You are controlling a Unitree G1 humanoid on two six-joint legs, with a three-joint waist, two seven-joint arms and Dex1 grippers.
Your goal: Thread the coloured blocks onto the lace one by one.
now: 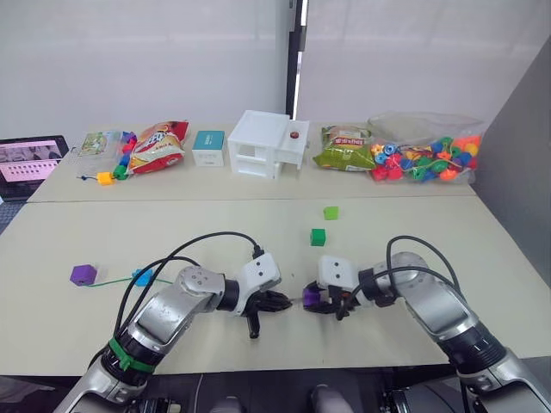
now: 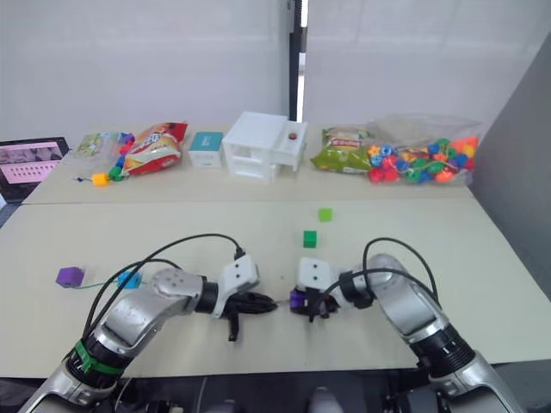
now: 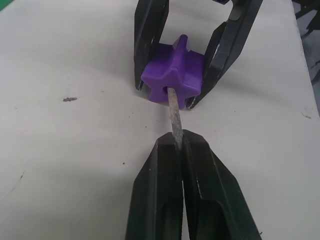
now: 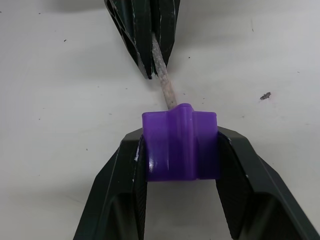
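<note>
Step in hand: getting the lace tip into the third block. Right gripper (image 4: 182,150) has its jaws closed on a purple block (image 3: 172,77), one finger on each side face, held just above the surface (image 1: 430,232). Left gripper (image 3: 178,145) has its jaws pinched tight on the grey tip (image 3: 173,107) of the lace (image 1: 108,281), which sticks out ahead of them. The tip's end sits right at the block's hole, seemingly just entered; how deep can't be told. The two grippers face each other nose to nose, a short length of tip bare between them.

The lace trails back behind the left jaws to a blue block (image 1: 142,276) and a second purple block (image 1: 83,274) that look already strung, well behind the left jaws. A dark green block (image 1: 318,237) and a light green block (image 1: 331,212) lie loose beyond the right jaws, still to do.

Next move, as I judge: push the tip straight along the hole axis until it shows out the far side, then let go and regrasp it there to pull through. Right jaws must keep the block from twisting. Risk: the tip jamming on the hole's edge if it goes in off-axis.
</note>
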